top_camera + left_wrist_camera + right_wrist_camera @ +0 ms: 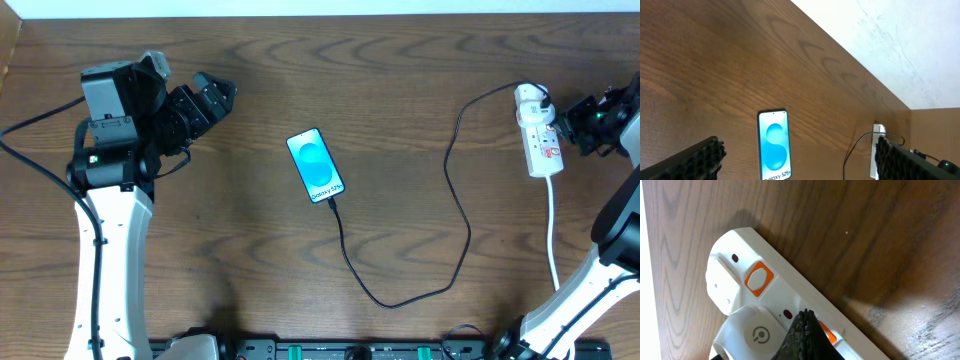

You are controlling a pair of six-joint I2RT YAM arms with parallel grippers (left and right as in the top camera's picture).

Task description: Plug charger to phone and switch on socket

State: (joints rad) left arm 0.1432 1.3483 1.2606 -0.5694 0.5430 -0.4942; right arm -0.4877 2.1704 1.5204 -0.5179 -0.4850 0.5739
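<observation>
The phone (315, 165) lies face up mid-table with its cyan screen lit; it also shows in the left wrist view (773, 145). The black charger cable (400, 300) runs from the phone's lower end, loops along the front and rises to the socket (541, 135), a white power strip at the right. In the right wrist view the strip (790, 292) shows an orange switch (759, 278) and a white plug body (757, 336). My right gripper (805, 322) is shut, its tip on a second orange switch (829, 334). My left gripper (215, 100) is open and empty, far left of the phone.
The strip's white cord (553, 240) runs toward the front right edge. The table's far edge meets a white wall (900, 45). The left wrist view also shows the strip (879, 150) and the cable (855, 150) beyond the phone.
</observation>
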